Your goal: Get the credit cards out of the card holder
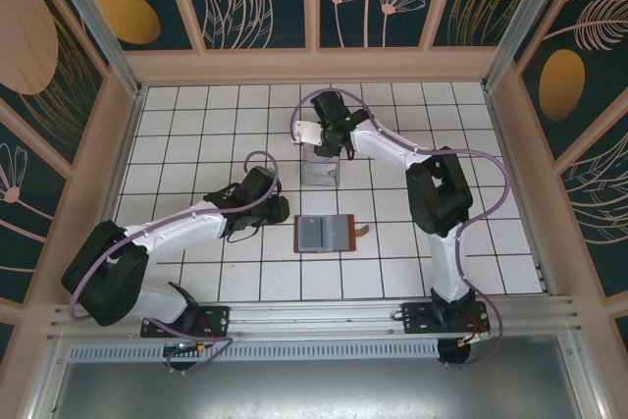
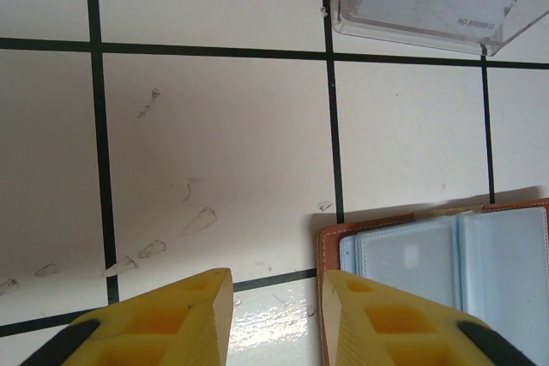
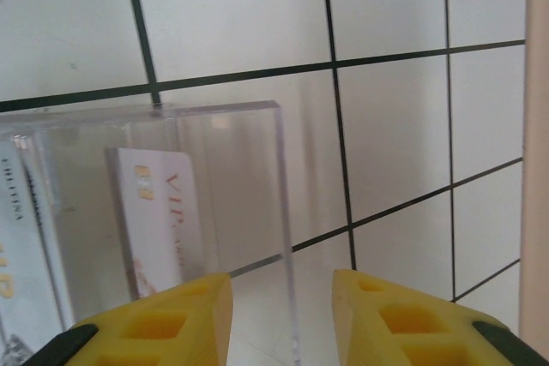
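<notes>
Flatly open, leather card holder (image 1: pixel 324 234) — clear boxy tray (image 1: pixel 321 180)

Card holder (image 2: pixel 437 285) brown leather, smooth plastic inside — tray (image 2: pixel 403 32) clear glossy plastic; tiles (image 2: pixel 214 143) glossy.

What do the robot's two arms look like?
Both the left arm and the right arm are smooth white tubes joined by chunky black joints. A pale purple cable loops along each one. Their black base plates are bolted to a silver rail. The jaws are bright yellow with square hollows, turning black further back.
</notes>
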